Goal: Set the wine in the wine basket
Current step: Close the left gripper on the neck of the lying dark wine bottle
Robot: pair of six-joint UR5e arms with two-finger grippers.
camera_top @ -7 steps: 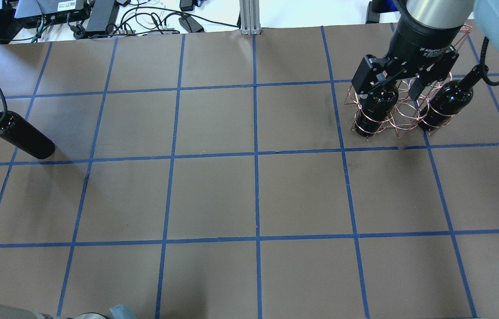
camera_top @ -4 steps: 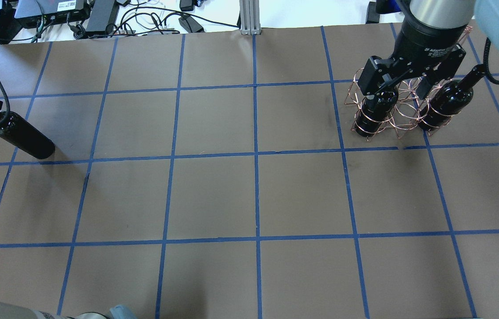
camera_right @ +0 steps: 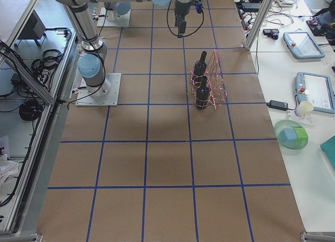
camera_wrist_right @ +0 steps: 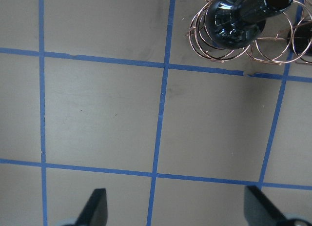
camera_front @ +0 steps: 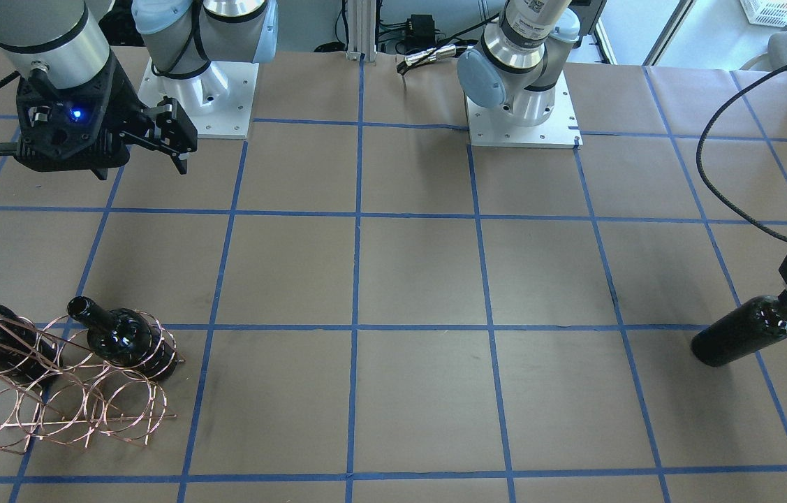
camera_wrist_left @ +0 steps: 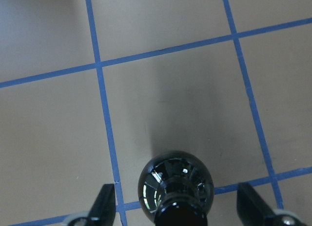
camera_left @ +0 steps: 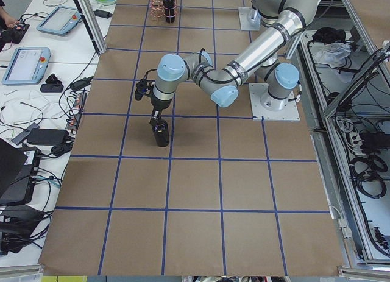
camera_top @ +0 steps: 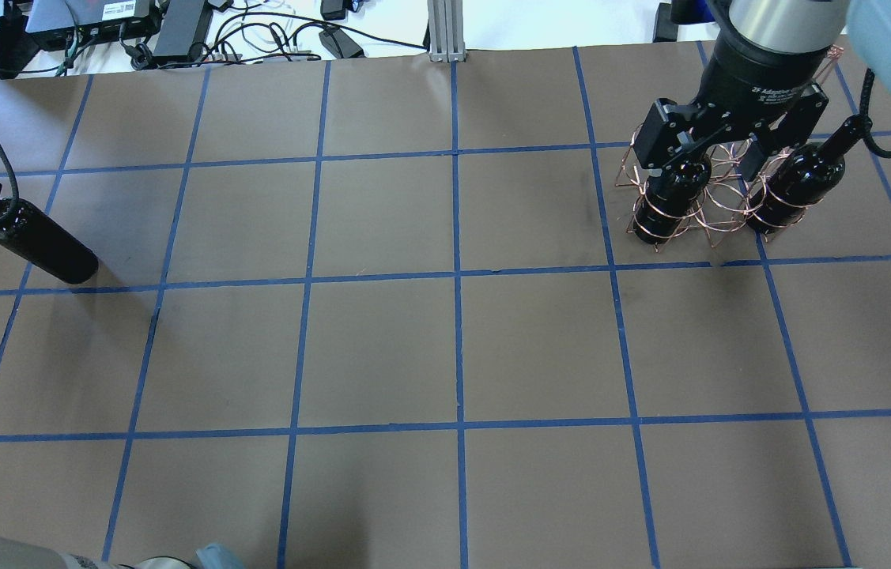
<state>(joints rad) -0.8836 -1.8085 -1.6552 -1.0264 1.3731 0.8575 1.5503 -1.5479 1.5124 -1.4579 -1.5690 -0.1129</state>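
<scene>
- Right hand (camera_top: 704, 162): points straight down, raised above the bench beside the wine basket (camera_right: 217, 85). Fingers are spread wide with nothing between them.
- Wine basket: copper wire, standing on the far part of the bench (camera_top: 453, 348), on the robot's right. It holds 2 dark bottles upright in separate rings, the inner bottle (camera_top: 668, 204) and the outer bottle (camera_top: 797, 186).
- Loose wine bottle (camera_top: 42, 251): stands upright on the bench at the robot's far left, well apart from the basket.
- Left hand (camera_wrist_left: 179, 209): vertical over that bottle, arm bent at the elbow. Its fingers (camera_wrist_left: 105, 206) flank the neck with a gap on each side, unclamped.
</scene>
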